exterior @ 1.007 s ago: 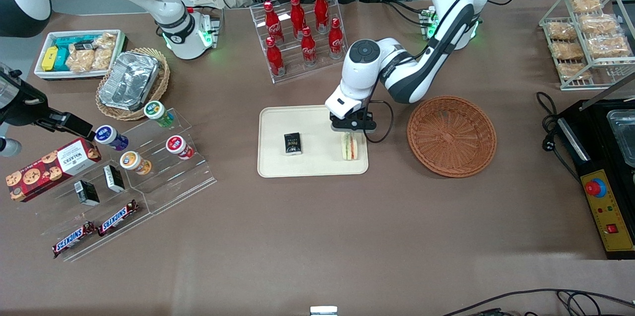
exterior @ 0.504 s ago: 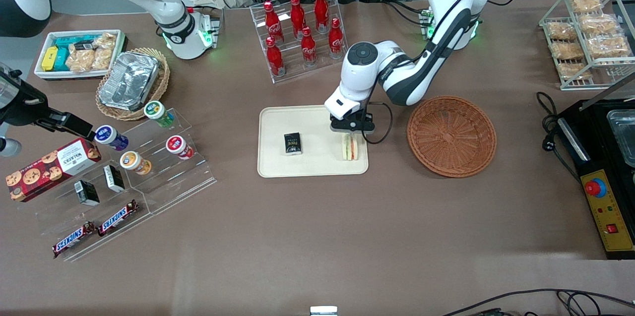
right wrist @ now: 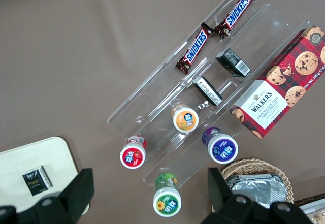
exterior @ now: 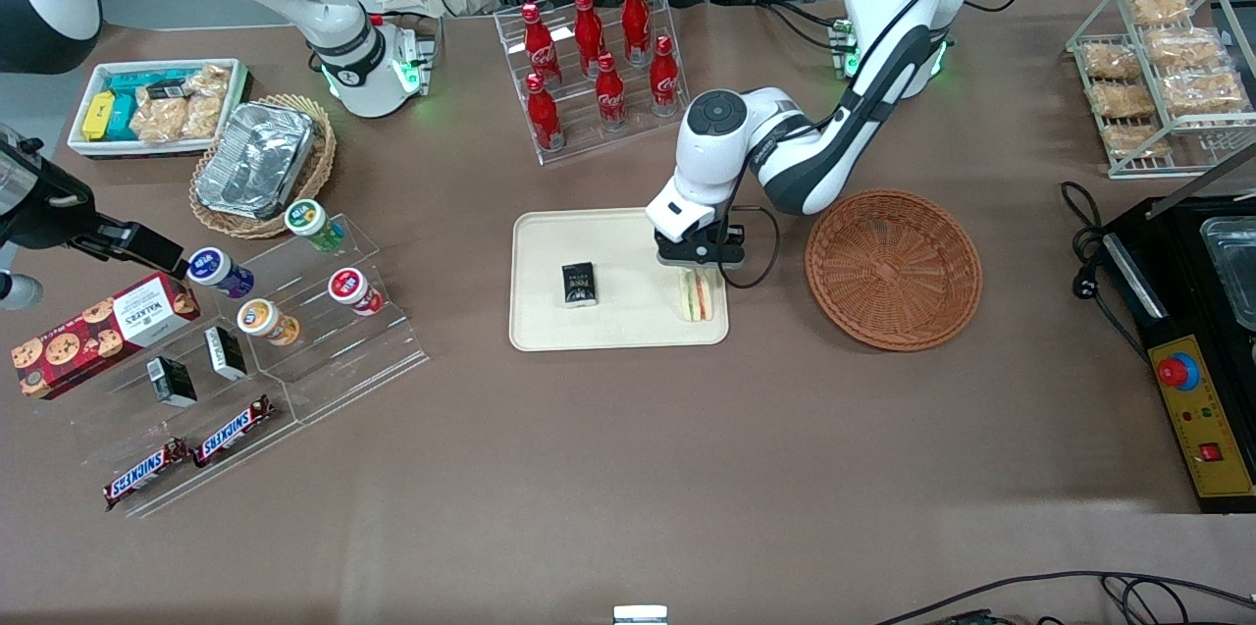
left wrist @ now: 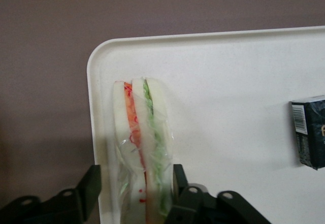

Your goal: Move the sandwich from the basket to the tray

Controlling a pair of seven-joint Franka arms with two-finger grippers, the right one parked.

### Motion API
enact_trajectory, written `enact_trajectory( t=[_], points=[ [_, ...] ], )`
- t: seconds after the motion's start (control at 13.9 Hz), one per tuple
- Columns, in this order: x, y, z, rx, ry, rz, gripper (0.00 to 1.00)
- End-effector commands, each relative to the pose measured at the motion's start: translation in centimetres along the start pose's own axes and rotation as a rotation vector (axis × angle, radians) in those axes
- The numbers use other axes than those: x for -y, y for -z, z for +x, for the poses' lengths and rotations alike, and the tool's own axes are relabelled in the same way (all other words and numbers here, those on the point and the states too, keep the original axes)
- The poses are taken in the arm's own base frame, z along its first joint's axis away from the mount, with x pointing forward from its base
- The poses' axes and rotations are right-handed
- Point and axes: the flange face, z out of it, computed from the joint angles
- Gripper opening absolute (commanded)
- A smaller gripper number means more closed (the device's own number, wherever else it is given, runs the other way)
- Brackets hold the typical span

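I am watching the gripper (exterior: 699,264) hanging right over the tray (exterior: 549,331), at the end nearest the basket (exterior: 893,269). Its 2 fingers are standing apart, flanking the sandwich (left wrist: 143,148) on either side (the pads look close to the wrap, though I cannot tell whether they are touching it). The wedge is sitting on edge on the tray by its rim, its long axis running straight out from the claw. I am seeing 2 filling stripes, orange-red and green, under clear wrap.

Gripper (left wrist: 133,191) hides sandwich (left wrist: 144,148) end
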Motion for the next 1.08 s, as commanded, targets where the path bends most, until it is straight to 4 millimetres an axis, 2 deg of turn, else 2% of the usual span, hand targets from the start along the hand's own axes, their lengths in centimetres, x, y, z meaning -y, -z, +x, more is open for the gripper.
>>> enact_trajectory(
  t=[0.0,0.14,0.36,0.43,0.58,0.79,0.86,1.01],
  points=[
    [-0.4,1.0,0.3,-0.037,0.020,-0.005,1.00],
    [-0.1,4.3,1.2,-0.085,0.033,0.009,1.00],
    [0.5,11.2,2.3,-0.175,0.084,0.032,1.00],
    [1.4,13.2,2.8,-0.191,0.114,0.052,1.00],
    [4.7,17.3,4.7,-0.194,0.190,0.090,1.00],
    [9.3,22.7,6.2,-0.091,0.145,0.105,1.00],
    [11.7,24.4,7.3,-0.061,0.150,0.097,1.00],
    [15.7,26.3,7.7,-0.003,0.117,0.126,1.00]
  ],
)
